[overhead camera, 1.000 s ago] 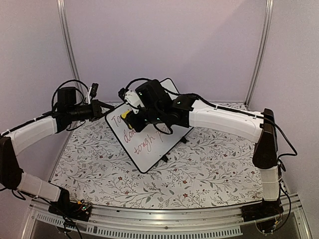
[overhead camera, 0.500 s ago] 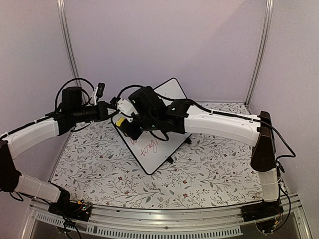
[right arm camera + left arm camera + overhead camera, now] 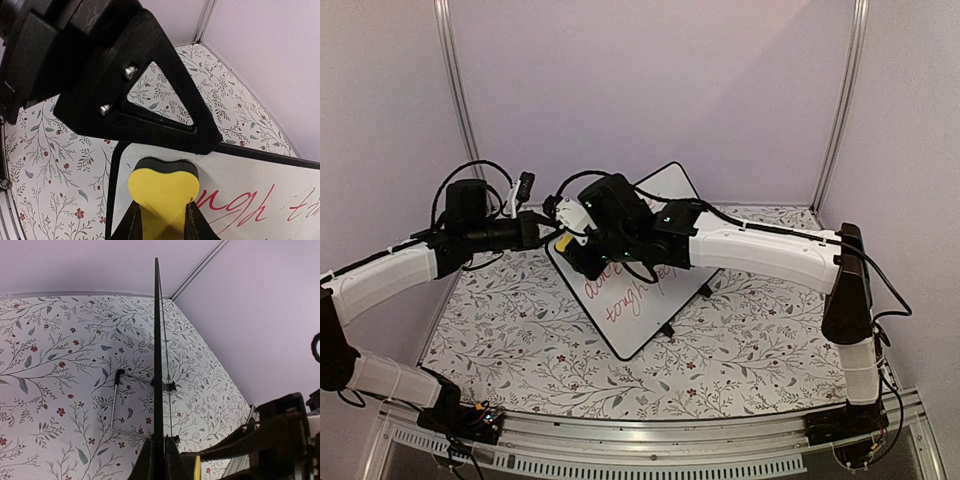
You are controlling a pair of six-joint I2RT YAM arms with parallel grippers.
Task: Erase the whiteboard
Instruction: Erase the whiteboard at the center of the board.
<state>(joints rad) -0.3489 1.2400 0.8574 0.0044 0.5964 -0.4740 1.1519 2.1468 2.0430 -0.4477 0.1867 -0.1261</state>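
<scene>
The whiteboard [image 3: 642,295] stands tilted near the middle of the table on a flowered cloth [image 3: 740,345], one corner pointing to 6 o'clock and the opposite corner to 12 o'clock in the overhead view. Red handwriting runs across the lower half of its face.

The left pincer [image 3: 159,452] comes in from 9 o'clock and is closed on the board's thin black edge at its left corner. Seen from that wrist the board is edge-on, a dark line running straight up to 12 o'clock. A bent wire leg [image 3: 115,405] rests on the cloth at 9 o'clock of that line, behind the board.

The right pincer [image 3: 162,217] reaches across from 3 o'clock and grips a yellow eraser [image 3: 162,192] with a dark pad at its tip. The eraser sits over the board's face just inside the left corner, with the red letters at 3 o'clock of it. Whether the pad touches the face cannot be told.

The triangular black finger of the left pincer lies right at 12 o'clock of the eraser, very near it, over the board's frame. From overhead the right wrist and its looping cables [image 3: 620,180] hide the upper left part of the board. Two metal posts [image 3: 455,100] rise at the back corners, at 11 and 1 o'clock
</scene>
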